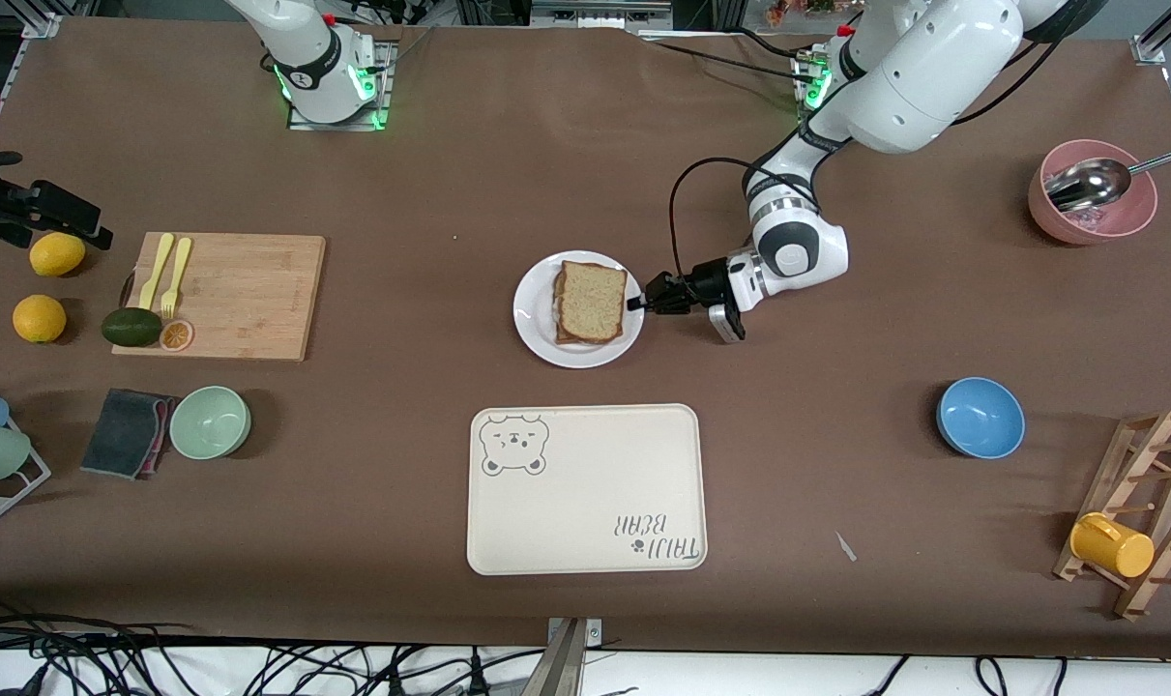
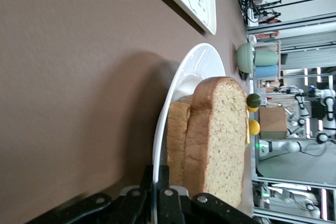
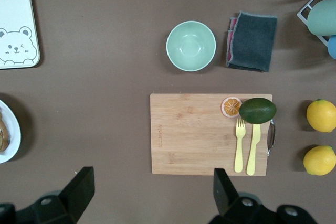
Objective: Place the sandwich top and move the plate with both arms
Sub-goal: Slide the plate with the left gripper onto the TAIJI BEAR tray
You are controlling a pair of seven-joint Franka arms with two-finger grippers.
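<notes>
The sandwich top [image 1: 592, 302] lies on a second bread slice on the white plate [image 1: 532, 309] in the middle of the table. My left gripper [image 1: 635, 303] is low at the plate's edge toward the left arm's end, shut on the rim. In the left wrist view the fingers [image 2: 160, 177] pinch the thin white rim [image 2: 184, 77], with the sandwich top [image 2: 223, 135] stacked on the lower slice [image 2: 176, 140]. My right gripper [image 3: 152, 179] is open and empty, high over the bare table beside the cutting board [image 3: 194, 129]. It is at the left edge of the front view. The plate's edge [image 3: 11, 135] shows in the right wrist view.
The cream bear-print tray [image 1: 585, 488] lies nearer the front camera than the plate. The cutting board [image 1: 237, 295] with a fork, a knife and an avocado, a green bowl [image 1: 210, 421] and lemons lie toward the right arm's end. A blue bowl [image 1: 980, 417] and a pink bowl [image 1: 1093, 198] sit toward the left arm's end.
</notes>
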